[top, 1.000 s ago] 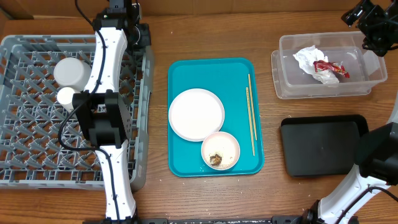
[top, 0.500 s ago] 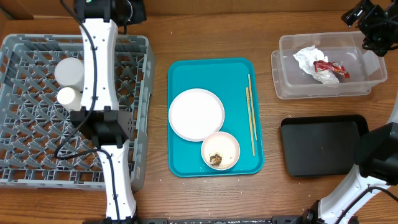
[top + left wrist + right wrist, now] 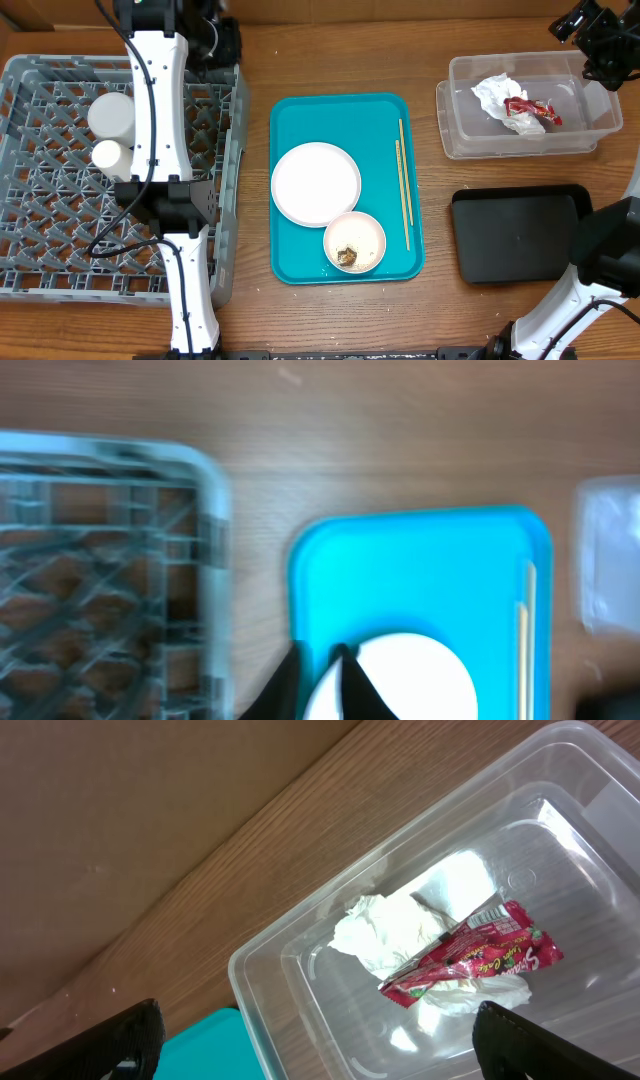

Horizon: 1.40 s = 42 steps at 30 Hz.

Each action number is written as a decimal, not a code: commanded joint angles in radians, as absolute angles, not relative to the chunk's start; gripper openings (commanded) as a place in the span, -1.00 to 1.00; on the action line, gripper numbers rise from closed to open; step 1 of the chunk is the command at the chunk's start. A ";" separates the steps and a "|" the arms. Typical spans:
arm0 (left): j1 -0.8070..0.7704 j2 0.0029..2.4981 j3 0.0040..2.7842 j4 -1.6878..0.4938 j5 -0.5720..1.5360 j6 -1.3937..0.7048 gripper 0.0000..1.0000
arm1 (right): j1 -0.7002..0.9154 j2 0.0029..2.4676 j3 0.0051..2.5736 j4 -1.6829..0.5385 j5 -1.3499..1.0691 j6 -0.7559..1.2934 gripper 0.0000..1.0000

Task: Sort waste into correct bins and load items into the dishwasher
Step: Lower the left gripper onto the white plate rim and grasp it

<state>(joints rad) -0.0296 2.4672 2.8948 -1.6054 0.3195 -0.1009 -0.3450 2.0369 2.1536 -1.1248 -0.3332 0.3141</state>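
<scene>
Hovering by rack (image 3: 214, 550) corner, left fingers (image 3: 352, 682): state unclear; right fingers (image 3: 122, 1038) spread wide, empty, over tub (image 3: 262, 988) rim.

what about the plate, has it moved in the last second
No. The plate sits in the same spot on the blue tray, left of the chopsticks.

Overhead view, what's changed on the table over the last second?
Only the left arm moved: its white forearm rose over the dish rack. The left gripper holds nothing visible, and nothing was visibly picked up or released. The plate, bowl, chopsticks, two white dishes in the rack and waste in the tub stayed put.
</scene>
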 commanded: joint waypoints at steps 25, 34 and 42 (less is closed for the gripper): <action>-0.472 2.476 2.833 -1.690 0.328 -0.003 1.00 | -0.342 1.989 2.160 -1.120 -0.330 0.318 1.00; -0.479 2.478 2.682 -1.647 0.194 -0.473 0.71 | -0.342 1.989 2.160 -1.120 -0.330 0.318 1.00; -0.504 2.478 2.483 -1.568 0.173 -0.594 0.40 | -0.342 1.989 2.160 -1.120 -0.330 0.319 0.99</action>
